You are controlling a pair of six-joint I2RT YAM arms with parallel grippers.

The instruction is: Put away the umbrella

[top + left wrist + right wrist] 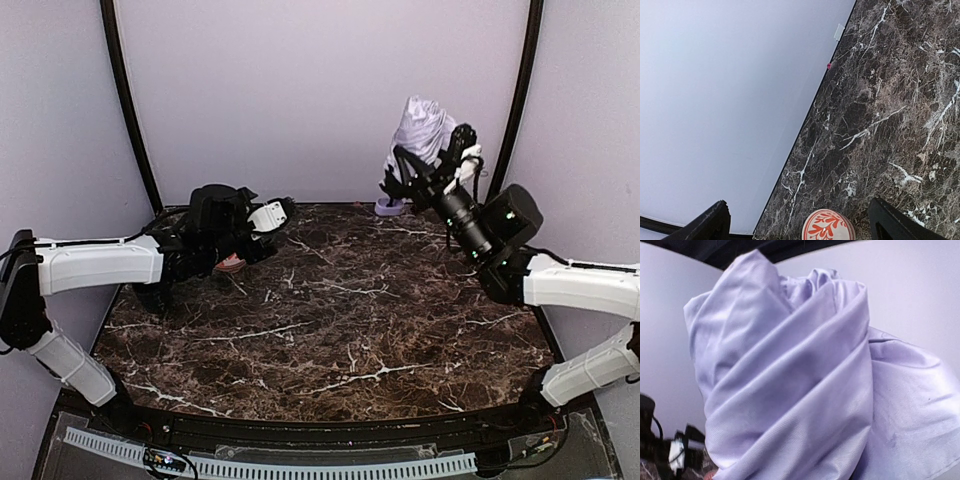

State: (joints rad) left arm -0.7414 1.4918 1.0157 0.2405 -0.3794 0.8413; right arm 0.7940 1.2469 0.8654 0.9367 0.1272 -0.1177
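Your left gripper [799, 210] hangs released at the far left of the marble table [350, 320], its two fingers [710, 225] spread wide apart, and the small red-patterned bowl [827, 226] sits on the table well below them, touching neither. Your right gripper [440, 165] is raised at the far right corner, holding the umbrella [420, 128]. That umbrella is held up in the air, its lavender handle [390, 207] hanging down and its pale fabric bunched at the top. In your right wrist view the folded fabric [800, 385] fills nearly everything and hides the fingers, but that gripper is clenched on it.
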